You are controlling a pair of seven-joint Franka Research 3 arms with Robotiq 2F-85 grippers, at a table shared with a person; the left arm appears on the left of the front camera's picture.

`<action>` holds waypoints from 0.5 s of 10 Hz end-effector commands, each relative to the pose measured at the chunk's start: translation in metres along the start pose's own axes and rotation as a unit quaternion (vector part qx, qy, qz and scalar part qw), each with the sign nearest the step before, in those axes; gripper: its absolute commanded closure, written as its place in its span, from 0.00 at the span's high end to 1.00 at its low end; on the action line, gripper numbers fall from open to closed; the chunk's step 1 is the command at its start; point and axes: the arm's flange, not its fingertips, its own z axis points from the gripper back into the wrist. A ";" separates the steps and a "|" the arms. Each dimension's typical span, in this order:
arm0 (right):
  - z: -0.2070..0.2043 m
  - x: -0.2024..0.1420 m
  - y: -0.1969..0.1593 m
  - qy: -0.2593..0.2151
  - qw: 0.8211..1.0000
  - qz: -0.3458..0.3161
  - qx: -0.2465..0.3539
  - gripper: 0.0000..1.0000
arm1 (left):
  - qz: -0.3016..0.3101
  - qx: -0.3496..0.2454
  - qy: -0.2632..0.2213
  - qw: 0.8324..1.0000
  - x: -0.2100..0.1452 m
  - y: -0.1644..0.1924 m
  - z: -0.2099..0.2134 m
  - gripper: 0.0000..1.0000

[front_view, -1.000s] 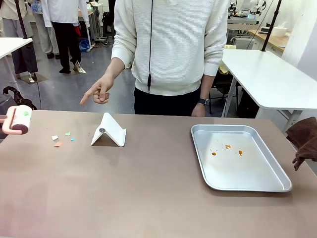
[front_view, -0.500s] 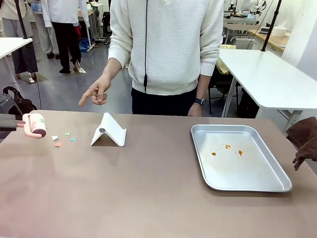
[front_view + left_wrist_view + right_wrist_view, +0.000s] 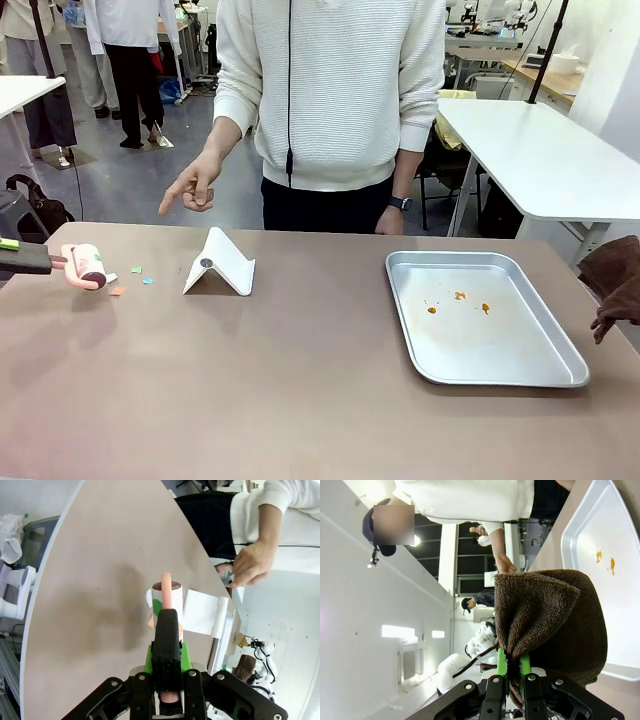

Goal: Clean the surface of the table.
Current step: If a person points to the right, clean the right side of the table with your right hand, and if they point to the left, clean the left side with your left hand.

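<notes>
Lower and farther in than a second ago, my left claw (image 3: 167, 625) now holds the pink lint roller (image 3: 85, 265) down just beside the paper scraps (image 3: 137, 270) on the table (image 3: 300, 390), jaws clamped tight on its handle. My right claw (image 3: 511, 667) pinches a brown cloth (image 3: 545, 615) at the table's right edge, near the metal tray (image 3: 500, 345). A person's hand (image 3: 192, 187) points down over the far edge.

Left gripper (image 3: 167, 617) clamps the lint roller (image 3: 88, 266) by its handle; right gripper (image 3: 511, 661) pinches the brown cloth (image 3: 545, 610)
</notes>
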 end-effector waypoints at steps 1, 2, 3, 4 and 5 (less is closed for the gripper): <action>0.002 -0.002 0.006 0.005 1.000 0.000 -0.002 0.00 | 0.007 0.035 0.006 0.999 -0.002 -0.002 -0.007 0.21; 0.002 -0.002 0.006 0.005 1.000 0.000 -0.002 0.00 | 0.002 0.049 0.004 0.999 -0.002 0.000 -0.011 0.21; 0.002 -0.002 0.006 0.005 1.000 0.000 -0.002 0.00 | -0.006 0.056 -0.001 0.998 -0.004 0.000 -0.015 0.21; 0.002 -0.002 0.006 0.005 1.000 0.000 -0.002 0.00 | -0.014 0.071 -0.005 0.997 -0.007 0.002 -0.020 0.21; 0.002 -0.002 0.006 0.005 1.000 0.000 -0.002 0.00 | -0.020 0.083 -0.006 0.996 -0.008 0.002 -0.026 0.21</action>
